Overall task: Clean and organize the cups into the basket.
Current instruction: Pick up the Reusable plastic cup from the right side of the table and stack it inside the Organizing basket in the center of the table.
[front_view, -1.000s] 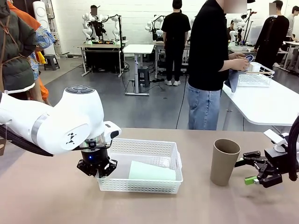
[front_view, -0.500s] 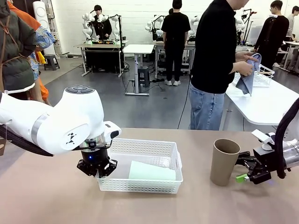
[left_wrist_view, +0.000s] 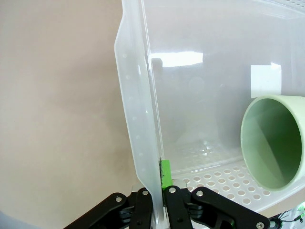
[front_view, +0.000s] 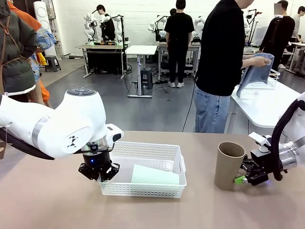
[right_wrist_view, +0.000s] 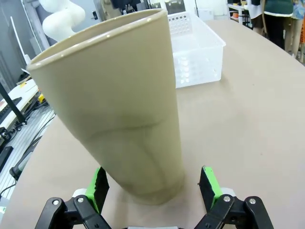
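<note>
The white lattice basket (front_view: 162, 155) sits mid-table with a pale mint cup (front_view: 155, 175) lying on its side inside. My left gripper (front_view: 99, 171) is shut on the basket's left wall. In the left wrist view the fingers (left_wrist_view: 167, 177) pinch that wall (left_wrist_view: 138, 119), and the mint cup (left_wrist_view: 276, 140) opens toward the camera. A tan cup (front_view: 228, 164) stands upright to the basket's right. My right gripper (front_view: 242, 175) is open and low at its right side. In the right wrist view the tan cup (right_wrist_view: 119, 105) stands between the spread green pads (right_wrist_view: 99, 188), clear of both.
A person stands beyond the table's far edge holding a blue cloth (front_view: 257, 71) over a white side table (front_view: 267, 107) with a wire rack (front_view: 271, 78). In the right wrist view the basket (right_wrist_view: 195, 52) lies behind the tan cup. Bare tabletop lies in front of the basket.
My right gripper has slid left until its open fingers flank the tan cup's base. The person has lifted and spread the blue cloth. The left arm and basket have stayed still.
</note>
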Motion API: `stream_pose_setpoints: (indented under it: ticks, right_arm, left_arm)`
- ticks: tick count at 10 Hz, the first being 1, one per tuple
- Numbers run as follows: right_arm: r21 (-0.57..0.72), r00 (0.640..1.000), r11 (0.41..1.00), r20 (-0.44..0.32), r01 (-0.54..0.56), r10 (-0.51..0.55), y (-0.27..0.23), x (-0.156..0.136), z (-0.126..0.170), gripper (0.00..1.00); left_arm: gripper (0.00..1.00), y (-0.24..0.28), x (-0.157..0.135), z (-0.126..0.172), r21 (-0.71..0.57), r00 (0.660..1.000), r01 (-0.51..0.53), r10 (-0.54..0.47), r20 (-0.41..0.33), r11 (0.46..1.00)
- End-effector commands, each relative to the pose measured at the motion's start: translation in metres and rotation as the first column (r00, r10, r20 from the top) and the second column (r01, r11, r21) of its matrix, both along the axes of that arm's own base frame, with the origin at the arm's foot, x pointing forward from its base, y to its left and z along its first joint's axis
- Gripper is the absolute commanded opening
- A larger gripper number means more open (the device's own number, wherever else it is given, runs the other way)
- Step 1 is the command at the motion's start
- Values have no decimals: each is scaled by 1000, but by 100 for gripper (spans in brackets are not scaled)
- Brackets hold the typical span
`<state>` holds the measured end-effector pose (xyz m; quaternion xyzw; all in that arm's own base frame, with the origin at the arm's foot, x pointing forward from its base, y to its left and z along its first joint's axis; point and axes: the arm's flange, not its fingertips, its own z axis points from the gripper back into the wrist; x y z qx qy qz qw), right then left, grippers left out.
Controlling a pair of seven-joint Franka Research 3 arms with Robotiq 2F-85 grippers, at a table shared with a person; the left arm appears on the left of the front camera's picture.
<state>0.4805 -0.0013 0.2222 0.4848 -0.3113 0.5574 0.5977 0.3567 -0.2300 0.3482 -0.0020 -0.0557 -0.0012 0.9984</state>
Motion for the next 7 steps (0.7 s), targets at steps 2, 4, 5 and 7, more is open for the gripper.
stream_pose_setpoints:
  ticks: [2,4,5,7]
  right_arm:
    - [20,1000,1000,15,-13,13,19,5,3,100]
    - [27,998,999,50,-31,30,27,3,8,100]
    - [34,996,998,77,-52,49,32,2,9,100]
    - [51,990,995,121,-82,75,39,-1,12,100]
  left_arm:
    - [0,-1,-1,-1,8,1000,7,-7,13,1000]
    - [0,-1,-1,-1,8,1000,7,-7,13,1000]
    - [0,-1,-1,-1,8,1000,7,-7,13,1000]
    - [0,-1,-1,-1,8,1000,7,-7,13,1000]
